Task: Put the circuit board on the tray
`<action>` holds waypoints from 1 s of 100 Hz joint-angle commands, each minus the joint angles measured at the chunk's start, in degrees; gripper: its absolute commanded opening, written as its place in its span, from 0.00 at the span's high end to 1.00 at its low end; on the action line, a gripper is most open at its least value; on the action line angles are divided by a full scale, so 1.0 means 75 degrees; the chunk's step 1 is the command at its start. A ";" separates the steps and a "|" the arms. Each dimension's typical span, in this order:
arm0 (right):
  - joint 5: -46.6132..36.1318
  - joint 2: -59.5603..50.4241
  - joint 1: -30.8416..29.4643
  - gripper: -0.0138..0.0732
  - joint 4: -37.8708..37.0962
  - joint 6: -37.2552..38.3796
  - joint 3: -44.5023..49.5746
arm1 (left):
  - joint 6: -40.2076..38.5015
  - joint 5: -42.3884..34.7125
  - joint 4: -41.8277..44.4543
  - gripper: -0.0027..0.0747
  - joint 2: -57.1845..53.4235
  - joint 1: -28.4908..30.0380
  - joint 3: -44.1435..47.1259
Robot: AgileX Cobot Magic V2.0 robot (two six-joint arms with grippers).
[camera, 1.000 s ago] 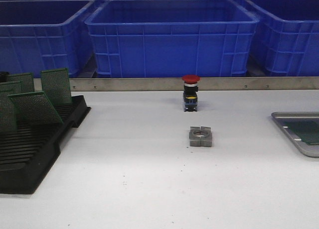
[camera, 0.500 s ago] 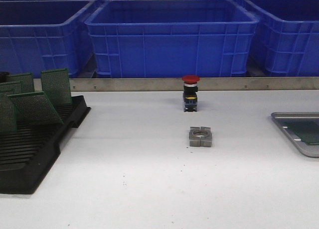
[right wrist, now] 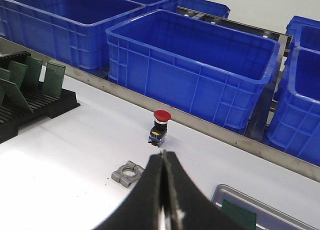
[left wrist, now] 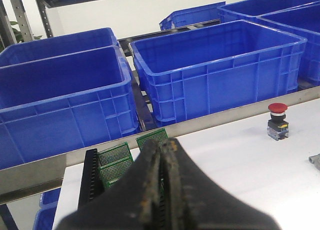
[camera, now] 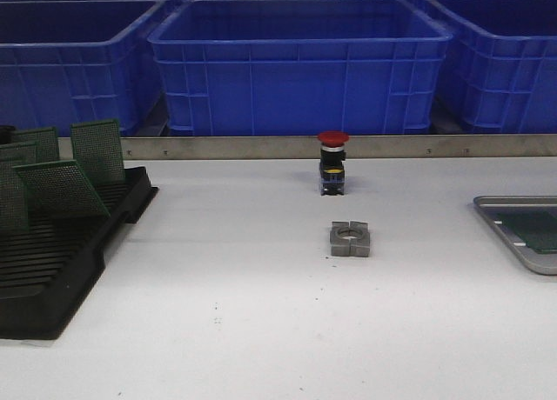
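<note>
Several green perforated circuit boards [camera: 97, 150] stand in the black slotted rack [camera: 52, 270] at the left of the table; they also show in the left wrist view [left wrist: 114, 160]. The grey metal tray [camera: 513, 239] sits at the right edge with a green circuit board [camera: 541, 229] lying in it; the tray [right wrist: 227, 194] and board [right wrist: 239, 214] show in the right wrist view too. My left gripper [left wrist: 161, 146] is shut and empty, held back short of the rack. My right gripper [right wrist: 164, 157] is shut and empty, above the table near the tray. Neither arm shows in the front view.
A red-capped push button [camera: 332, 163] stands at mid-table, and a grey metal clamp block [camera: 350, 239] lies in front of it. Blue plastic bins [camera: 300, 65] line the back behind a metal rail.
</note>
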 commanded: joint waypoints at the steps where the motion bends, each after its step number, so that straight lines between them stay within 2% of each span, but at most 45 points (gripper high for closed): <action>1: -0.0437 0.0082 0.0015 0.91 0.0120 -0.0060 -0.0192 | -0.0087 -0.0394 -0.0182 0.99 0.0058 0.0013 -0.0209; 31: -0.0437 0.0082 0.0015 0.91 0.0120 -0.0060 -0.0192 | -0.0087 -0.0394 -0.0182 0.99 0.0058 0.0013 -0.0209; 49: -0.0437 0.0082 0.0015 0.91 0.0120 -0.0060 -0.0192 | -0.0362 -0.1323 0.0308 0.99 0.0058 0.0013 0.0027; 55: -0.0437 0.0082 0.0015 0.91 0.0120 -0.0060 -0.0192 | -0.1657 -0.1384 0.1203 0.99 0.0019 0.0013 0.0237; 73: -0.0437 0.0082 0.0015 0.91 0.0120 -0.0060 -0.0192 | -0.6501 -0.1468 0.5914 0.99 -0.0234 0.0013 0.0965; 80: -0.0437 0.0082 0.0015 0.91 0.0120 -0.0060 -0.0192 | -0.7857 -0.1957 0.7370 0.99 -0.0434 0.0013 0.1370; 88: -0.0437 0.0082 0.0015 0.91 0.0120 -0.0060 -0.0192 | -0.8598 -0.2557 0.8004 0.99 -0.0819 0.0013 0.1957; 90: -0.0437 0.0082 0.0015 0.91 0.0120 -0.0060 -0.0192 | -0.8604 -0.2390 0.8004 0.99 -0.0966 0.0013 0.1973; 93: -0.0437 0.0082 0.0015 0.91 0.0120 -0.0060 -0.0184 | -0.8604 -0.1523 0.8040 0.99 -0.1190 0.0013 0.1901; 100: -0.0443 0.0099 0.0015 0.91 0.0120 -0.0060 -0.0184 | -0.8604 -0.1423 0.7943 0.99 -0.1192 -0.0026 0.1938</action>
